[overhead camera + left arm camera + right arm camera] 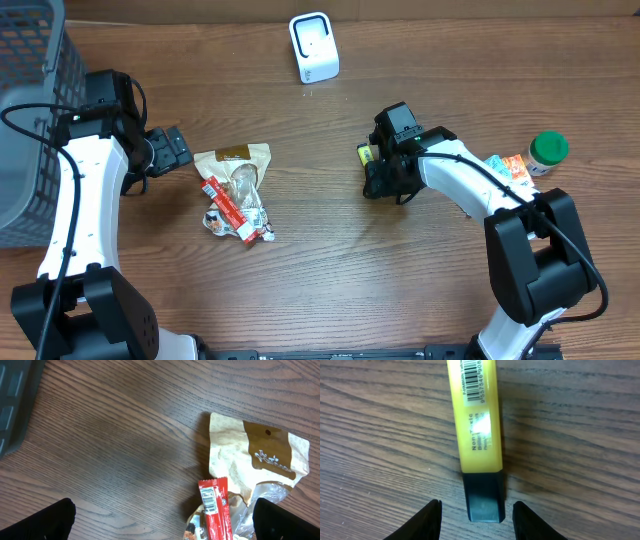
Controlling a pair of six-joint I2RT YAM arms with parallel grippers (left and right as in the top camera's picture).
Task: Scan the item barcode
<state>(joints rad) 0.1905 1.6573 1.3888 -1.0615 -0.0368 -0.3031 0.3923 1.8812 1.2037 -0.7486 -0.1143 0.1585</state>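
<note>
We're over the wooden desk point(330, 260), and our eyes go straight to the right gripper point(476, 510). Its two fingers point(427, 522) stand either side of the black cap point(484, 497) of a yellow highlighter point(475, 420), with a sliver of wood grain showing on each side. So we call it partly open, straddling the cap with nothing clamped.

The highlighter lies flat on the desk, cap towards the bottom of the wrist view. Its barcode label point(472, 377) faces up at the top edge. From overhead we find it right of centre, tucked by the right arm's wrist. It is well apart from the white barcode scanner point(313, 47), which stands at the top middle.

Over on the left, the left gripper point(164, 510) is spread wide and holds nothing. Just to its right in the overhead view lies a tan snack pouch point(255, 455), with a red stick packet point(215, 510) across the pouch's lower end.

A grey basket point(30, 110) fills the upper left corner. A green-capped bottle point(548, 150) sits at the far right, beside a small orange packet point(512, 166).
</note>
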